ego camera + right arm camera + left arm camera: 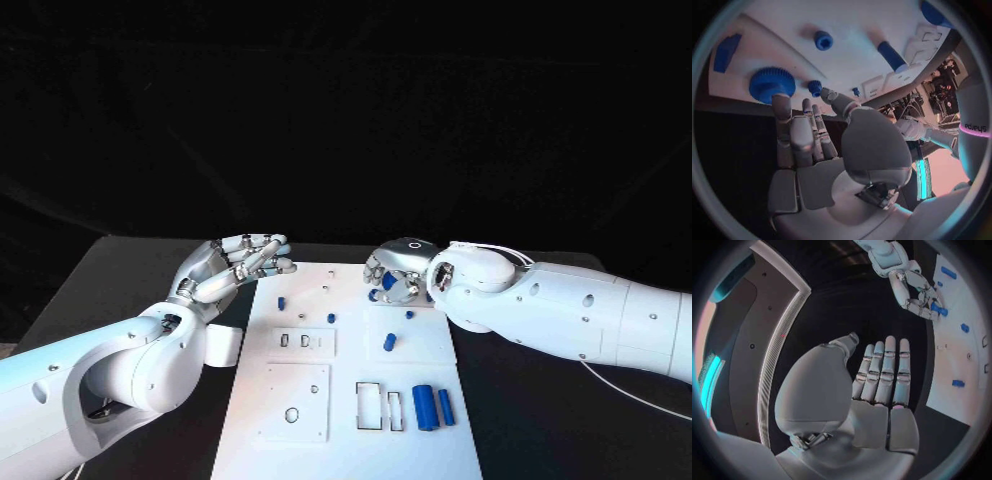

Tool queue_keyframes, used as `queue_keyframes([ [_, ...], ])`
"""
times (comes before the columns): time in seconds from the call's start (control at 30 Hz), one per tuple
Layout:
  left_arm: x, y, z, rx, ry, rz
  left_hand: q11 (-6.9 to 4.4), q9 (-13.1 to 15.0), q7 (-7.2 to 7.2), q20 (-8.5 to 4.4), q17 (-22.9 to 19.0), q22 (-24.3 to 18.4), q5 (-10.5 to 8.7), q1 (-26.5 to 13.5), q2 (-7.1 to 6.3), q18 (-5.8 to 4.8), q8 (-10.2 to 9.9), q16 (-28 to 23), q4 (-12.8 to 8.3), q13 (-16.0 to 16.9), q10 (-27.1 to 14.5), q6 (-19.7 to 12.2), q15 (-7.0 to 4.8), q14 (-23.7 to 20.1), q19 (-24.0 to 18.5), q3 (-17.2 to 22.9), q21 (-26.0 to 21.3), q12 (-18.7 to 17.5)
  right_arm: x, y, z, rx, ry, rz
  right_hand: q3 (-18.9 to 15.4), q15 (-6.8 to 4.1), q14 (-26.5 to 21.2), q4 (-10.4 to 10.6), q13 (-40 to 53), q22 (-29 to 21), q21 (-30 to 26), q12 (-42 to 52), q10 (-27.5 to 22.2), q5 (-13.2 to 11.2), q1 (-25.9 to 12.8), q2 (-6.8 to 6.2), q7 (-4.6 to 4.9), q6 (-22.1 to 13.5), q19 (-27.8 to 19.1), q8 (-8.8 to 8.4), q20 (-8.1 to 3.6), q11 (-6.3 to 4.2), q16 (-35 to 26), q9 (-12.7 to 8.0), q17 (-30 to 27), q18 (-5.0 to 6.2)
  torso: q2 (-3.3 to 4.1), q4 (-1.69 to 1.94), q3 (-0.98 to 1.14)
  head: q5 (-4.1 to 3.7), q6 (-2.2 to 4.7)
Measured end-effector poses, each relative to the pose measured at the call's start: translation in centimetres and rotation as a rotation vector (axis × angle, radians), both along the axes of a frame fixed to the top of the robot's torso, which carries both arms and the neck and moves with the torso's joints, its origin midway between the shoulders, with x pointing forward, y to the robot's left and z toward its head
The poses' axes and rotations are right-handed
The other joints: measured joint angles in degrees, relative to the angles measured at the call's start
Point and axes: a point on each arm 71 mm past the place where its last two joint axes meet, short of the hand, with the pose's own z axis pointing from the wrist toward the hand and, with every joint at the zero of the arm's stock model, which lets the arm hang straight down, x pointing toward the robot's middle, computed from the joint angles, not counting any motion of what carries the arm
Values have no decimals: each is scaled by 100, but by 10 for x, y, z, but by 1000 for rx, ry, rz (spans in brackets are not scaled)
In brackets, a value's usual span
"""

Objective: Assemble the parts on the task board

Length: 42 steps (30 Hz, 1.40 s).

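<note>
Meanwhile the left hand (238,262) hovers empty, fingers apart, at the task board's edge, and the right hand's fingers are at a blue gear.

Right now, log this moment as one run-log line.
left hand: open, at task board far-left corner | right hand: fingers at blue gear, grip unclear | cylinders: lying near end

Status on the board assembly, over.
Left robot hand open at board edge. Right robot hand fingertips at blue gear, grip unclear. Nothing blocking.
</note>
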Motion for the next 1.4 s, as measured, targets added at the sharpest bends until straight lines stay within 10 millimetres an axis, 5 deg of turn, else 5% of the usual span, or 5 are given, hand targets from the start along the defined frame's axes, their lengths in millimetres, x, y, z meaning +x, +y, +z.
queue_keyframes([
  [0.47,1,2,-1,-5,8,13,21,0,19,1,7,-23,0,-14,14,0,0,-25,0,0,-21,-19,20,-20,-41,0,-27,-22,1,0,-2,-11,4,-4,73,0,0,72,9,290,206,103,-4,0,32,32,-6,91,143,34,1,5,242,75,224,-71,107,34,-8,-13,82],
  [0.8,2,3,-1,-6,11,18,21,1,19,1,12,-23,0,-14,14,-1,-21,-25,0,0,-21,-19,20,-20,-41,0,-27,-22,1,0,-1,10,-24,-5,348,-74,11,136,38,698,517,317,319,-292,206,206,-163,416,338,280,-91,-143,529,250,478,-92,151,46,-15,-9,82],
  [1.13,3,4,-2,-7,15,24,21,1,19,21,11,-22,0,-14,14,-1,-21,-25,0,1,-20,-19,0,-40,-61,-1,-27,-22,-4,1,-1,59,-70,-7,488,-167,0,118,71,916,667,474,383,-380,259,258,-266,586,398,482,-152,-96,598,446,516,-92,176,61,-24,-9,116],
  [1.4,3,5,-2,-8,18,26,20,1,19,21,16,-28,0,-14,14,-1,-21,-25,0,5,-20,-19,0,-40,-61,-1,-25,-22,-5,7,5,103,-118,-13,517,-167,0,115,74,939,687,474,383,-402,283,233,-254,604,409,516,-163,-96,627,514,519,-92,196,73,-33,1,164],
])
